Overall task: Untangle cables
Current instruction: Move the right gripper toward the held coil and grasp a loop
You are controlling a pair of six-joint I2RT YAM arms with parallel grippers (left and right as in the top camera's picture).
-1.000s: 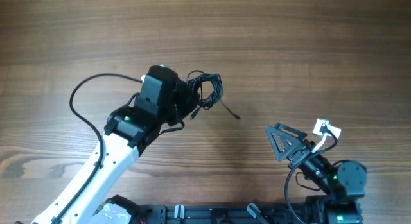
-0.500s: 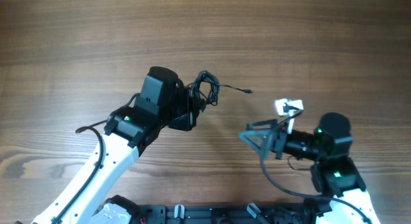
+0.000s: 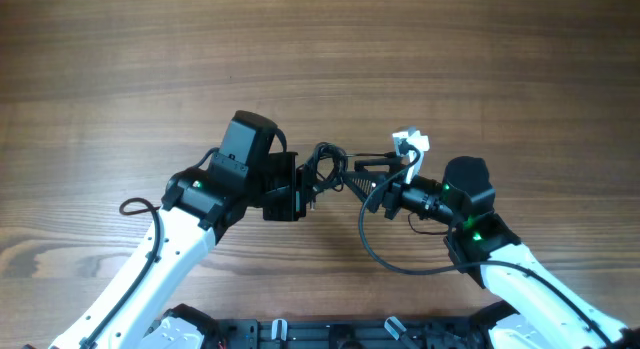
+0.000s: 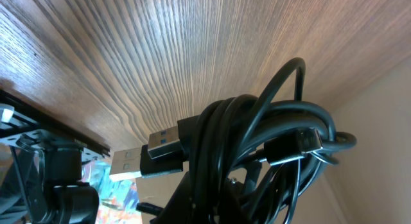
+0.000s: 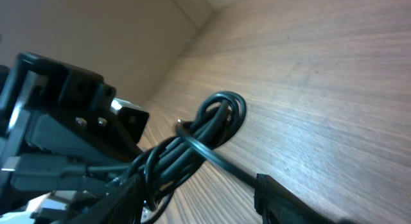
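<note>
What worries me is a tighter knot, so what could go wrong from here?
1. The left tool is shut on the whole bundle of cables, and the right tool has strands between its open jaws; pulling apart could tighten the knot rather than free one strand.
2. The plugs lie against the coils and could catch in a loop.
3. The right arm's own cord hangs close by and might snag.

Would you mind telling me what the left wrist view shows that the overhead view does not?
Only the left wrist view shows two silver plug ends poking out of the cables. Only the overhead view shows the grippers facing each other: the left gripper shut on the bunch, the right gripper open at its other side. Both show the bunched cables and the wooden table.
</note>
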